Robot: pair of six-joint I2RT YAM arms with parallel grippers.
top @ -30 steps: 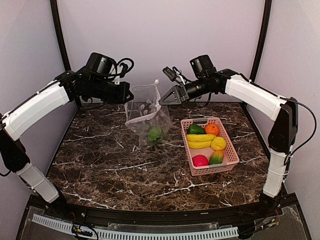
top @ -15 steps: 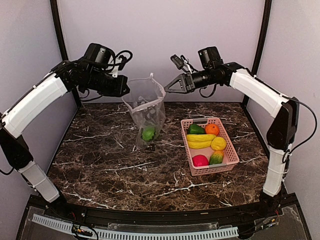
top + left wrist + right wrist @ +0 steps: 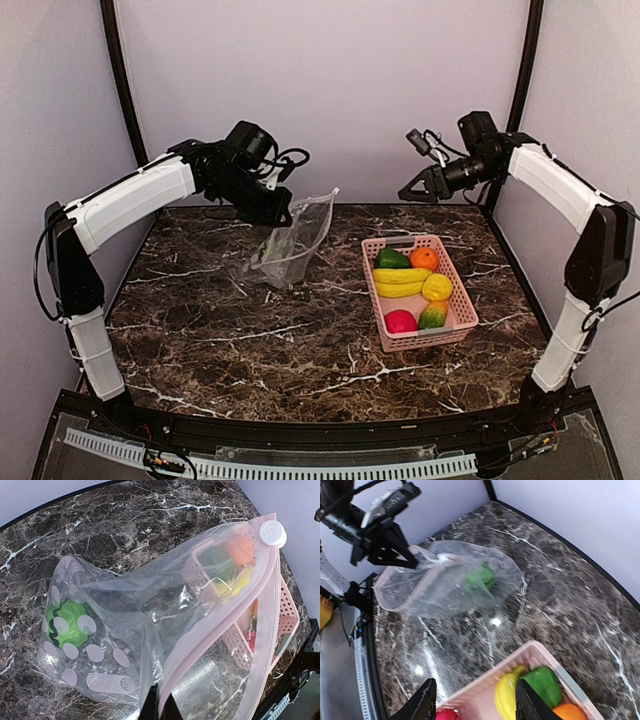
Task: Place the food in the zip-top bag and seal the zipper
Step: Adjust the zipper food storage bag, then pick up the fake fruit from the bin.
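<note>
We judge the clear, dotted, soft plastic zip-top bag [image 3: 293, 243], slumped just left of the pink plastic lattice basket [image 3: 372, 290], to be light, limp and slippery. Our left gripper [image 3: 284, 214] pinches its pink-edged mouth rim, the firmest place to hold. The dark-striped green melon [image 3: 67, 625] sits inside. Our right gripper [image 3: 405, 194], spread and empty, hovers beyond the basket's far end.

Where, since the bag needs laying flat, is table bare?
Bare table spans the near half, before the bag and left of the basket; a narrower strip separates them. The basket is crowded with food.
</note>
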